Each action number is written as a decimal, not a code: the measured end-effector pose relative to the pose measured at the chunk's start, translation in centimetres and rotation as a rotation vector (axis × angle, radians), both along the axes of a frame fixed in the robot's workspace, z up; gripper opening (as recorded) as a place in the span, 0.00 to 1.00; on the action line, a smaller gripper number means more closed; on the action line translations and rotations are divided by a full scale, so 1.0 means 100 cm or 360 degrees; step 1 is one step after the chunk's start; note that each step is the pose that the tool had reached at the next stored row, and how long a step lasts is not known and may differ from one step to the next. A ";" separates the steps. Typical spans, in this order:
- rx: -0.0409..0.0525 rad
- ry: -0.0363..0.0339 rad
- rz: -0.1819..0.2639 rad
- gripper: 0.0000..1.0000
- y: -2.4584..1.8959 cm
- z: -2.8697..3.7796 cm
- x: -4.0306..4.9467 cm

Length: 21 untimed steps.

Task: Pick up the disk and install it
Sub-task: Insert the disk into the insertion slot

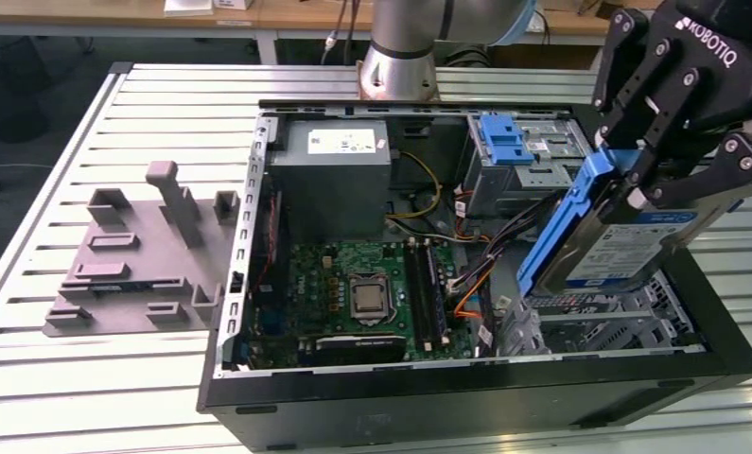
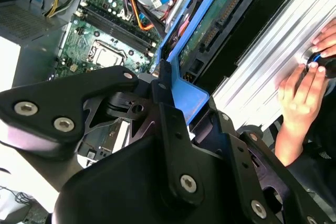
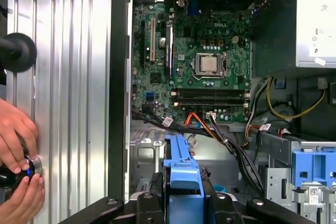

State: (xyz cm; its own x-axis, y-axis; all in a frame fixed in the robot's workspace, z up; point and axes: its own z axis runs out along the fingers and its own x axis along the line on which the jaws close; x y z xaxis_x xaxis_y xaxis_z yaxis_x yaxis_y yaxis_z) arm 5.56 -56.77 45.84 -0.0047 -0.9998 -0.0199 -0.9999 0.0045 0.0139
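above the drive cage (image 1: 603, 331), the gripper (image 1: 663, 180) is clamped on the disk (image 1: 618, 248), held tilted (pick-up done, i judge), so installing calls for squaring its blue carrier (image 1: 563, 225) with that cage.

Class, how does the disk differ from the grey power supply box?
The disk hangs tilted in the claw above the case; the power supply box sits inside it. The disk is slim and blue-framed; the box bulky and grey. Both carry white labels.
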 end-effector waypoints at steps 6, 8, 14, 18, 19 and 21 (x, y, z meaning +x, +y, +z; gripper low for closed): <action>-0.0001 -0.0001 0.0000 0.36 -0.0017 -0.0030 0.0070; 0.0000 -0.0001 -0.0001 0.36 -0.0034 -0.0048 0.0081; -0.0001 -0.0002 -0.0010 0.36 -0.0050 -0.0094 0.0121; 0.0000 -0.0003 -0.0010 0.36 -0.0051 -0.0110 0.0148; 0.0000 -0.0003 -0.0010 0.36 -0.0051 -0.0114 0.0153; 0.0000 -0.0003 -0.0010 0.36 -0.0051 -0.0125 0.0158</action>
